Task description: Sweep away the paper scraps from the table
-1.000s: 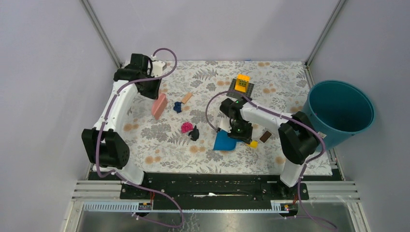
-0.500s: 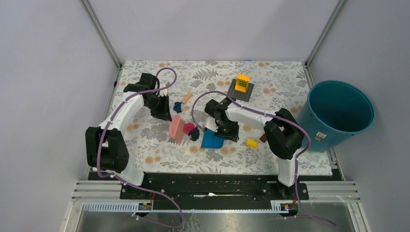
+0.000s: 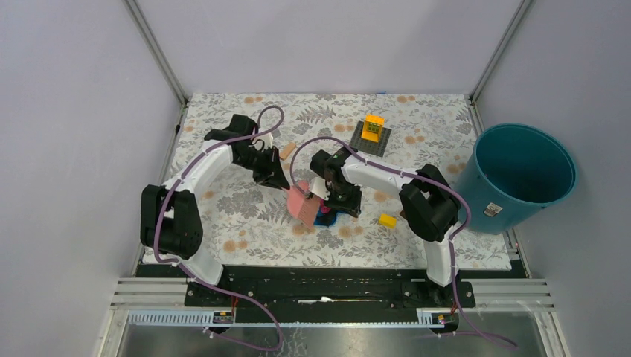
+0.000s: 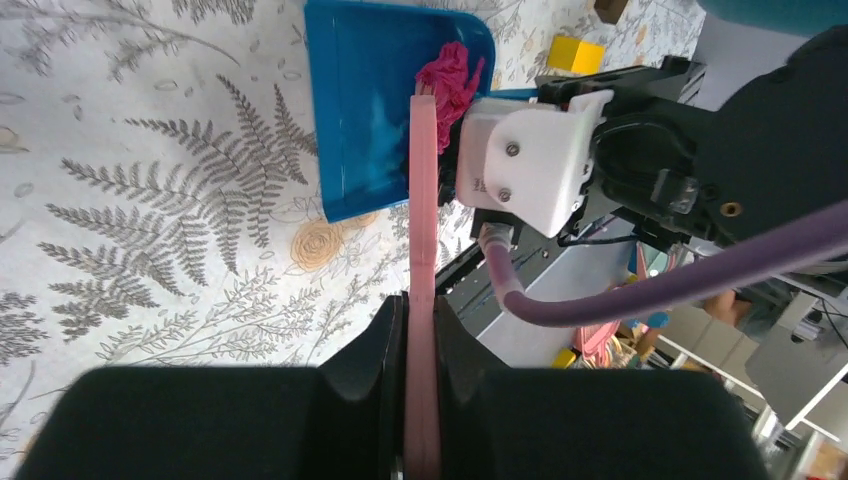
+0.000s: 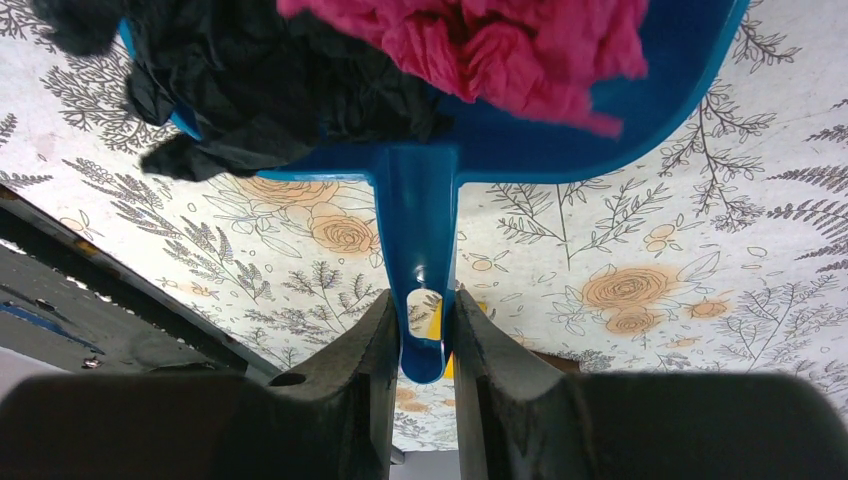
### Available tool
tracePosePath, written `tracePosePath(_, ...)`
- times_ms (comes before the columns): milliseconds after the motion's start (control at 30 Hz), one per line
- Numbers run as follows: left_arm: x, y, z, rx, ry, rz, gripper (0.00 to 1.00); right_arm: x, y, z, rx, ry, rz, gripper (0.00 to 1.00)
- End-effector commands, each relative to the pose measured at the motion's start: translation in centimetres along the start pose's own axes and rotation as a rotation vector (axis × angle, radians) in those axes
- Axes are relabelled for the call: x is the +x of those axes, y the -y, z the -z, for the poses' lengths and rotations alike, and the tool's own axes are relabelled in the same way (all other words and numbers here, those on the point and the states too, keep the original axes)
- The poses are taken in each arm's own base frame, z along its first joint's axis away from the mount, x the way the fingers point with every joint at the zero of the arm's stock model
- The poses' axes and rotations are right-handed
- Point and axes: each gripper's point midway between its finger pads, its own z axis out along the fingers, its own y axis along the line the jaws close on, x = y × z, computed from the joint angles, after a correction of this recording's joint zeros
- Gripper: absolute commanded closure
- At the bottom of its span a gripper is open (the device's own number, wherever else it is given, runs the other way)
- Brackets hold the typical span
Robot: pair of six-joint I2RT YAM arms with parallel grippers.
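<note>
My left gripper (image 3: 277,177) is shut on a flat pink scraper (image 3: 301,204), seen edge-on in the left wrist view (image 4: 423,250). My right gripper (image 3: 338,195) is shut on the handle (image 5: 420,230) of a blue dustpan (image 3: 327,217), which lies on the table (image 3: 223,216). The scraper's end stands at the pan's mouth. A magenta paper scrap (image 5: 500,40) and a black one (image 5: 250,80) lie inside the pan; the magenta one also shows in the left wrist view (image 4: 452,75). The dark blue scrap is hidden.
A teal bucket (image 3: 521,171) stands on the table's right edge. A yellow block (image 3: 388,220) lies right of the pan. A grey plate with an orange block (image 3: 371,132) sits at the back. A wooden block (image 3: 286,151) lies by the left arm.
The left arm swept the pink scraper rightwards, pushing the magenta and black scraps into the dustpan. The right arm slid the pan leftwards to meet it.
</note>
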Motion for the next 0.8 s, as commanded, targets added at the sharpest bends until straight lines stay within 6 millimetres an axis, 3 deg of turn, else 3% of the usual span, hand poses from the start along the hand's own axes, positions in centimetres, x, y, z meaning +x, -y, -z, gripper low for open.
tracePosePath(0, -2.9, 1.8, 2.4, 0.002, 0.1, -0.109, 1.0, 0.3, -0.4, 0.8, 0.002, 0.003, -0.003, 1.0)
tracePosePath(233, -5.4, 2.3, 5.4, -0.059, 0.16, -0.218, 1.0, 1.6, -0.2, 3.3, 0.031, 0.089, -0.004, 1.0)
tracePosePath(333, -8.2, 2.0, 6.9, -0.156, 0.225, -0.319, 1.0, 2.0, 0.2, 3.4, 0.042, 0.096, -0.015, 1.0)
tracePosePath(400, -11.0, 1.2, 8.3, -0.271, 0.28, -0.397, 1.0, 2.3, 0.5, 3.2, 0.039, 0.091, -0.03, 1.0)
tracePosePath(533, -16.5, -2.4, 10.5, -0.546, 0.33, -0.513, 1.0, 2.8, 0.9, 3.1, 0.031, 0.09, -0.059, 1.0)
tracePosePath(767, -21.2, -5.7, 11.8, -0.763, 0.371, -0.615, 1.0, 3.2, 1.1, 3.0, 0.033, 0.086, -0.08, 1.0)
